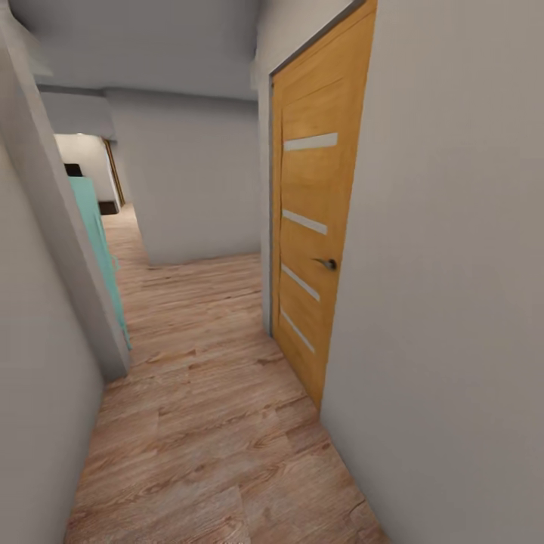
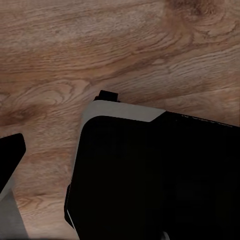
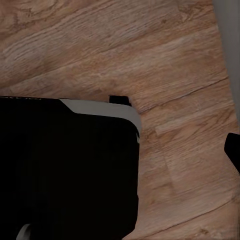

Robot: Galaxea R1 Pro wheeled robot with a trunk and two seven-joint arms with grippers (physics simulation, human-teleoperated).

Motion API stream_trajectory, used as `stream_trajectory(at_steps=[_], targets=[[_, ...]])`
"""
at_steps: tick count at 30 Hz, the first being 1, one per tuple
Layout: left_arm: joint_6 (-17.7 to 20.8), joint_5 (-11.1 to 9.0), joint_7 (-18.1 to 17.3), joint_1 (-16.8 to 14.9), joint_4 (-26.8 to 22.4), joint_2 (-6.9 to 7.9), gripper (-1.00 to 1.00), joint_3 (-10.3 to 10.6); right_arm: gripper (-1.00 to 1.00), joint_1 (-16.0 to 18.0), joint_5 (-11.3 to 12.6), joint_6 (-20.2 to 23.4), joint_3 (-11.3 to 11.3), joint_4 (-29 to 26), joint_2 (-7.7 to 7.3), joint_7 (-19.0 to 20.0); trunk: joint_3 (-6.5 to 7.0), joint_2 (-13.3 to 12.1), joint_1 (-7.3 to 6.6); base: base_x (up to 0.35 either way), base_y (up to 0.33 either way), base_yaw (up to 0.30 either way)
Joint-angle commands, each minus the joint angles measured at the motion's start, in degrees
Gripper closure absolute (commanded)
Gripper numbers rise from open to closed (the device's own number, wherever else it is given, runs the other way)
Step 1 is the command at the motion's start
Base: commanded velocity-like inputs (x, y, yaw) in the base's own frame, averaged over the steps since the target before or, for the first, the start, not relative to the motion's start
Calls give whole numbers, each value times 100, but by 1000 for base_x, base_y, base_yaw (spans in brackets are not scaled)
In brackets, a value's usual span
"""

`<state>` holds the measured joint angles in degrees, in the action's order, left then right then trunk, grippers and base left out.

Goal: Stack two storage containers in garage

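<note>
The two storage containers are out of view, and so are the living room and the garage. I am in a narrow hallway with a light wood plank floor [image 1: 211,423]. A closed wooden door with pale stripes [image 1: 313,227] and a dark handle [image 1: 327,263] stands in the wall on my right. Both wrist views look down at the plank floor and my black, white-trimmed base [image 2: 150,175] [image 3: 65,170]. A dark finger [image 2: 11,150] shows at the edge of the left wrist view, and another finger [image 3: 233,150] at the edge of the right wrist view. Nothing is seen held.
Grey walls close in on the right [image 1: 453,302] and left [image 1: 38,340]. A teal panel [image 1: 98,242] leans at the left wall's corner. The hallway runs ahead to a grey wall [image 1: 196,181] and opens to the left toward a lit room [image 1: 91,166].
</note>
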<state>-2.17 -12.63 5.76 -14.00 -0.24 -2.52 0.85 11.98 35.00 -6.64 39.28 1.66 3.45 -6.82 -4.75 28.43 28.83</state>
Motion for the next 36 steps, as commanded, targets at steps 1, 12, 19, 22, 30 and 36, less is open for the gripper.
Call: stream_trajectory(at_steps=[1, 12, 19, 22, 30, 36], targets=[[-21, -38, 13, -6, 7, -2, -100, 12, -100, 6, 42, -30, 44, 15, 3, -4, -11, 10, 3, 0, 0, 276], [-21, -38, 13, -5, 7, -1, -100, 12, -100, 6, 44, -30, 44, 16, -2, -4, -11, 10, 3, 0, 0, 276], [-21, -38, 13, -4, 7, -2, -100, 12, -100, 6, 42, -30, 44, 18, -2, -4, -11, 10, 3, 0, 0, 276], [-21, -38, 13, -6, 7, -1, -100, 12, -100, 6, 44, -30, 44, 18, -2, -4, -11, 10, 3, 0, 0, 276], [-21, -38, 13, -7, 7, -2, -100, 12, -100, 6, 43, -30, 44, 16, -2, -4, -11, 10, 3, 0, 0, 276], [-21, -38, 13, -7, 7, -1, -100, 12, -100, 7, 42, -37, 44, 12, -17, -2, -11, 10, 3, 0, 0, 230]])
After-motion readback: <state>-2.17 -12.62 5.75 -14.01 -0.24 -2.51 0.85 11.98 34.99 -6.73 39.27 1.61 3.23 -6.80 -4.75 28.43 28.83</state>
